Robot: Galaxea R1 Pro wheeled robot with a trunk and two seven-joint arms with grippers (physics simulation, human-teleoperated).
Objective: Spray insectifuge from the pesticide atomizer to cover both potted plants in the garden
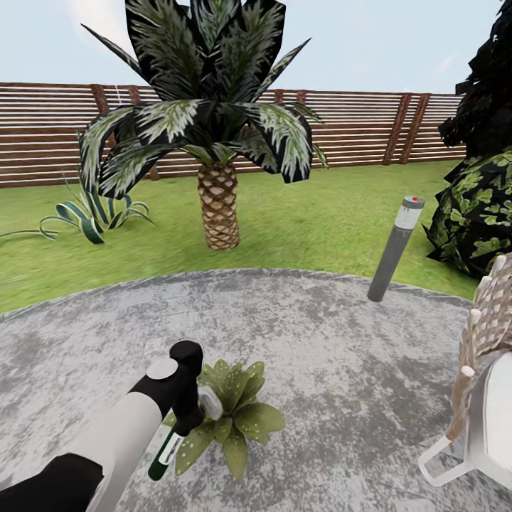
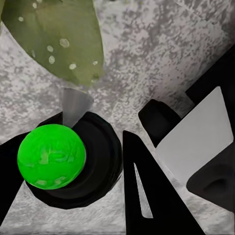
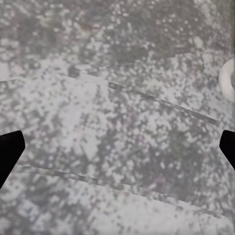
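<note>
Left gripper (image 1: 186, 419) clamped the atomizer (image 1: 165, 453) beside the plant (image 1: 231, 416) on the patio (image 1: 334, 341) | atomizer top partly hidden by fingers; white label unreadable | pale specks on leaf (image 2: 58, 39) | right gripper (image 3: 117, 147): only its tips showed, spread wide.

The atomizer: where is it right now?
Head view, lower left: the atomizer is in the left gripper, beside the speckled potted plant on the patio.
</note>
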